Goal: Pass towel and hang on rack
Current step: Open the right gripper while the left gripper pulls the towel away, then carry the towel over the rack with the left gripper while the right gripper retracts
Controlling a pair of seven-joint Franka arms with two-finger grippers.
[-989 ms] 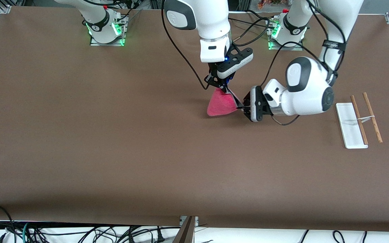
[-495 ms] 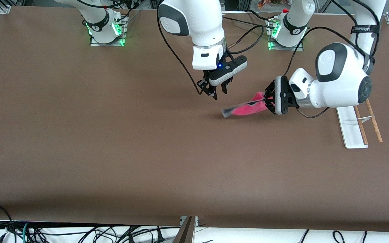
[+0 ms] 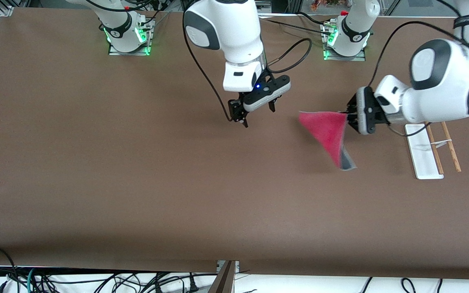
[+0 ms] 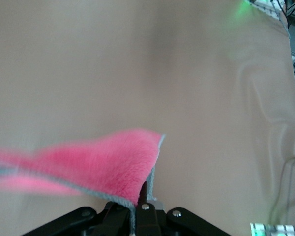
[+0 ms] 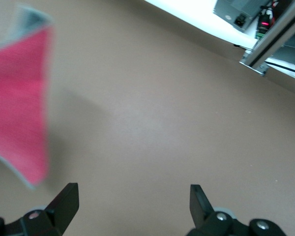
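Towel [image 3: 327, 130] hangs in air over table [image 3: 136, 183], near rack [image 3: 432, 146], toward right arm's end from it. Your left gripper [image 3: 347, 117] pinches towel's corner, jaws clamped on it. Your right gripper [image 3: 257, 114] holds nothing, jaws wide, over table centre, well apart from rack.

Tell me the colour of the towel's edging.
Grey, around the pink-red towel; clearest in the left wrist view.

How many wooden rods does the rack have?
2. Both rods lie side by side on the rack, at the left arm's end of the table; their upper ends are hidden by the left arm.
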